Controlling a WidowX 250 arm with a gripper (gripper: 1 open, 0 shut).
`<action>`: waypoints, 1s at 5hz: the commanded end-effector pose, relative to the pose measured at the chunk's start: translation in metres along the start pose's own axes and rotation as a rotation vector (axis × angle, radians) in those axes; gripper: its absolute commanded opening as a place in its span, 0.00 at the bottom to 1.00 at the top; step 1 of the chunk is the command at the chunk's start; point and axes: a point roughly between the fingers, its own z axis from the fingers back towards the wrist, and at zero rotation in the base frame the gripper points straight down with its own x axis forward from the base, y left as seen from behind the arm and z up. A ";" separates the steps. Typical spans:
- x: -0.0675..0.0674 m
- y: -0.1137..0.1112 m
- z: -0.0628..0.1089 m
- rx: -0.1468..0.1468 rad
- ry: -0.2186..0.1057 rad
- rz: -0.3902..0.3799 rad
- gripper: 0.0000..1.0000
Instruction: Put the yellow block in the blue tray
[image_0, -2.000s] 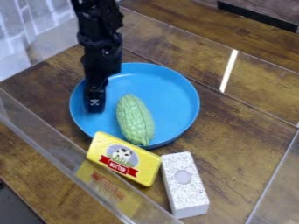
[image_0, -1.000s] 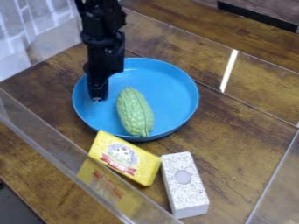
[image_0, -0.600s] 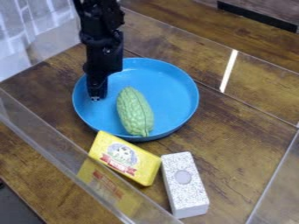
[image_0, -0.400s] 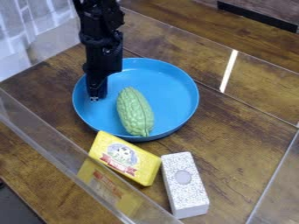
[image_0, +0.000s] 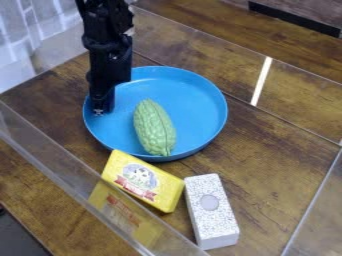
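Note:
The yellow block (image_0: 142, 181) with its red-and-white label lies flat on the wooden table in front of the blue tray (image_0: 201, 100), just outside the tray's near rim. The black gripper (image_0: 99, 103) points straight down at the tray's left edge, its fingers shut with nothing between them. It stands well apart from the block, up and to the left of it. A green bumpy gourd-like vegetable (image_0: 154, 128) lies inside the tray, right of the gripper.
A white-grey speckled block (image_0: 210, 208) lies right next to the yellow block on its right side. A clear acrylic wall (image_0: 54, 165) runs along the table's near left side. A bright light streak (image_0: 262, 80) reflects off the table beyond the tray.
The gripper has drifted slightly left toward the tray's left rim and stayed shut. The blocks and the green vegetable have kept their places over the last second.

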 end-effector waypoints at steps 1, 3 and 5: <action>-0.011 0.002 0.001 -0.018 0.014 0.013 1.00; -0.011 0.002 0.000 -0.034 0.020 0.000 1.00; -0.005 0.001 0.000 -0.035 0.016 -0.007 1.00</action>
